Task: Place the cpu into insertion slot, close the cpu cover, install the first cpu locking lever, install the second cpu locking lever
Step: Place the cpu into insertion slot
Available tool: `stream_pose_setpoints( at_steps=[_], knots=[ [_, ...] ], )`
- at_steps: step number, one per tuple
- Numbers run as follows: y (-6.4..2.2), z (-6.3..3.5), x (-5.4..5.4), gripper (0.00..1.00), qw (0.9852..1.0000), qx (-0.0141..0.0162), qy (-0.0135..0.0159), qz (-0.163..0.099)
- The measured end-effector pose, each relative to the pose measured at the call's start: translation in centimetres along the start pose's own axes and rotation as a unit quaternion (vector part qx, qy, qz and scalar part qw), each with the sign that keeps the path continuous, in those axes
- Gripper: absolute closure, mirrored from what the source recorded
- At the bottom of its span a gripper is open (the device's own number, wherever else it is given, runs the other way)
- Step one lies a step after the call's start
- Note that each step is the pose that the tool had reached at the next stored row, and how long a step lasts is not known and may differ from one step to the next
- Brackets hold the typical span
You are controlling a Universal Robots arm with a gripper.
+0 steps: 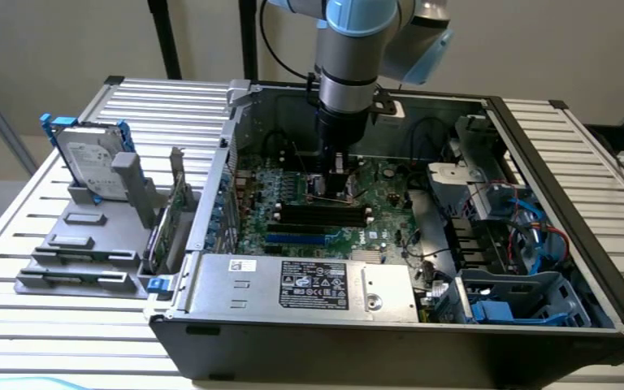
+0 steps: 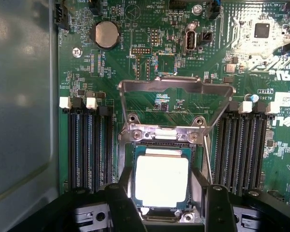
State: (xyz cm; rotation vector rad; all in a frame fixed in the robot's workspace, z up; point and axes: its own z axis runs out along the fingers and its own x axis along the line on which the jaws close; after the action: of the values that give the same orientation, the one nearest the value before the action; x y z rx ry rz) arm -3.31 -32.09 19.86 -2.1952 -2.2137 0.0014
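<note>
On the exterior view's left, a hard drive [image 1: 87, 158] in a blue bracket stands upright in a grey holder [image 1: 84, 244] on the slatted metal surface [image 1: 30, 325]. Just beside it toward the centre lies an open computer case [image 1: 572, 203], with the green motherboard [image 1: 383, 207] on its floor and a labelled silver power supply [image 1: 312, 284] along its near edge. The arm [image 1: 347, 89] reaches straight down into the middle of the case, its tip close above the board. On the exterior view's right, a blue drive cage [image 1: 518, 296] sits in the case's near corner, with blue and red cables [image 1: 545, 236] just behind it.

In the wrist view, a round coin battery [image 2: 105, 35] sits on the board. 2 banks of long black memory slots [image 2: 89, 145] flank the insertion slot [image 2: 125, 159]. The cpu [image 2: 162, 181] lies flat inside that slot, its pale face up. The cpu cover [image 2: 176, 86] is not closed: it is tilted up on its hinge, and the green board shows through its window. The jaws stand wide open, with 1 of their 2 black fingers [image 2: 122, 208] on each side of the cpu. Whether either finger touches the chip's edge is hard to tell from this angle, though the chip looks seated rather than lifted.
</note>
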Motion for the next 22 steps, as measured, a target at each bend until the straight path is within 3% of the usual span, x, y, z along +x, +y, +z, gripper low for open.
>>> stream_pose_setpoints(
  at_steps=[1, 22],
  knots=[
    [0.0, 0.0, 0.0, 0.45, 1.0, -0.0001, 0.0, 0.0],
    [0.0, -0.13, -0.02, 0.46, 1.0, -0.0002, -0.0002, 0.004]
  ],
)
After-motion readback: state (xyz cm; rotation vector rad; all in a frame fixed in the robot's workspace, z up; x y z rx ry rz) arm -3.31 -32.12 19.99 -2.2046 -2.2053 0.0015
